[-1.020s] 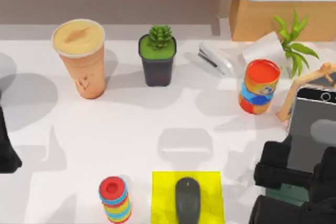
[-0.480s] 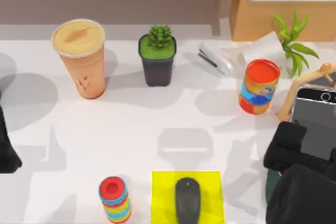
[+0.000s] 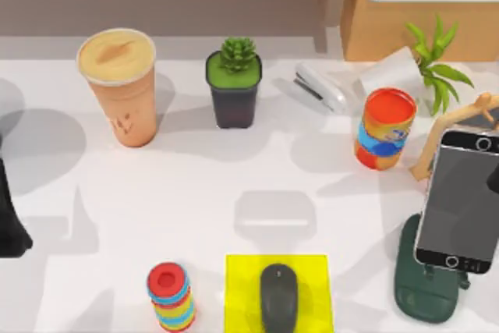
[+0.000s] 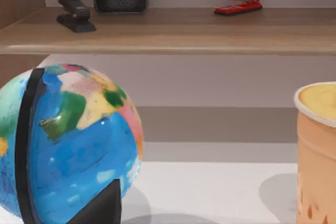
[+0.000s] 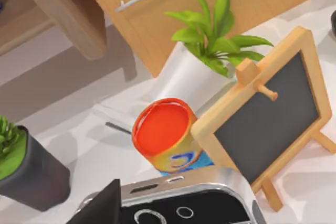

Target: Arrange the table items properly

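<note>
there, smartphone [image 3: 458, 200] propped on dark green stand [image 3: 425, 290], table's right

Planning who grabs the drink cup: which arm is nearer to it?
Left. The left arm sits at the table's left edge below the drink cup; the right arm is off toward the smartphone.

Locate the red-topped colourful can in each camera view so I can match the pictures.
Top view: the can stands at the right, beside the wooden easel.
Left wrist view: not in it.
Right wrist view: the can sits mid-picture, against the chalkboard easel.
Shared landmark: the smartphone.
</note>
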Controlling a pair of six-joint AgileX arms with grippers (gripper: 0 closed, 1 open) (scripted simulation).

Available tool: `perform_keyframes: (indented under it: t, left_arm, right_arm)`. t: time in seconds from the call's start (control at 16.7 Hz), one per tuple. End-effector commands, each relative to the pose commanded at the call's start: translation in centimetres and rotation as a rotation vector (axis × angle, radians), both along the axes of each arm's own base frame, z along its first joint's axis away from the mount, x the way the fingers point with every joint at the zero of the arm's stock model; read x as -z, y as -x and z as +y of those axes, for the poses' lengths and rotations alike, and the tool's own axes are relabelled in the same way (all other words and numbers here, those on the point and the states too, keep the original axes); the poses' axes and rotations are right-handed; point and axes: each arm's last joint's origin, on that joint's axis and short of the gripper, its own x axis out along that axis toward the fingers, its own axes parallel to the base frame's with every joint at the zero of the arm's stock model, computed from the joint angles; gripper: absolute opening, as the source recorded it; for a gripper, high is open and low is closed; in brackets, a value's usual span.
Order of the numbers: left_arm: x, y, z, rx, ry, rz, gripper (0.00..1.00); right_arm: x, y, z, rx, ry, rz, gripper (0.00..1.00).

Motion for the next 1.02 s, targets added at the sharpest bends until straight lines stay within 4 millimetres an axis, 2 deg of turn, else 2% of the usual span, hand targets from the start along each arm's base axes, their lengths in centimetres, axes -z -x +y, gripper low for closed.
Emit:
perform_keyframes:
  t: [0.24,0.48,0.72,1.02]
  left_arm:
    - [0.0,0.0,0.0,0.0,0.0,0.0,1.0]
    - [0.0,0.0,0.0,0.0,0.0,0.0,1.0]
    - [0.0,0.0,0.0,0.0,0.0,0.0,1.0]
    - [0.0,0.0,0.0,0.0,0.0,0.0,1.0]
  right_arm:
    - [1.5,0.0,-3.6,-0.028,0.021,-0.141,1.0]
    - [4.0,0.2,-6.1,-0.043,0.155,-0.293,1.0]
    - [6.9,0.1,-7.7,-0.064,0.339,-0.39,1.0]
    - [9.8,-0.2,-8.6,-0.103,0.485,-0.414,1.0]
